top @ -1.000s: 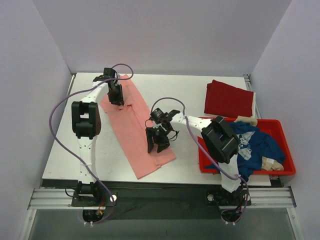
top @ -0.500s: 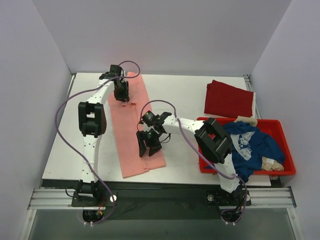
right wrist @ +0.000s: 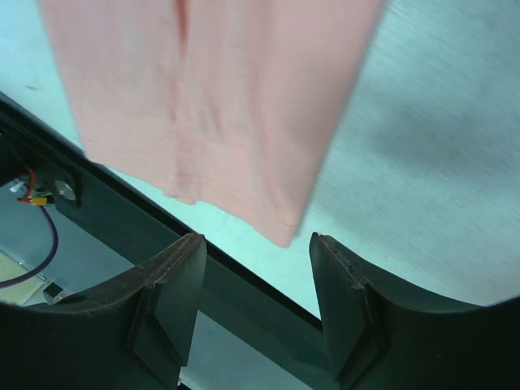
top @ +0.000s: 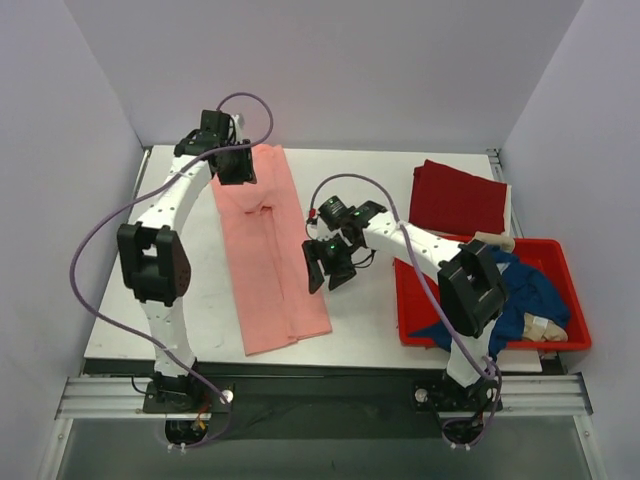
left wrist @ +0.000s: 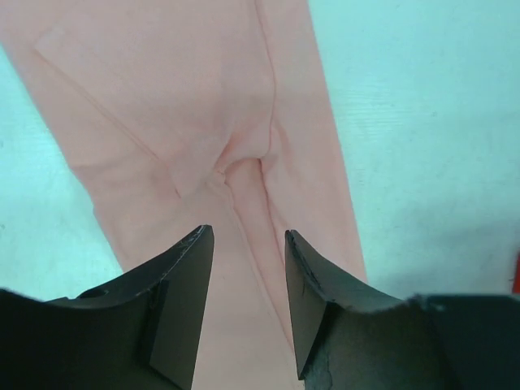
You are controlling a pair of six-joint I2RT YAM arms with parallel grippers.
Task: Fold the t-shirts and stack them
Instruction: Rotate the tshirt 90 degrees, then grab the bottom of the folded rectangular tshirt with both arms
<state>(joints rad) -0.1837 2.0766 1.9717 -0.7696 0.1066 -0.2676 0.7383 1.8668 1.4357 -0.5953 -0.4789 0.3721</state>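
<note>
The pink shirt [top: 268, 260] lies on the worktop [top: 360, 180] as one long strip. Its long axis runs near to far and leans a bit left at the far end. The right pincer [top: 330, 272] hovers just right of the strip's near half, spread wide and holding nothing. The left pincer [top: 232, 168] hangs over the far end, also spread and empty. My guess is the next fold goes end to end.

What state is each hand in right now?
left hand: open, empty, above the pink shirt.
right hand: open, empty.
</note>
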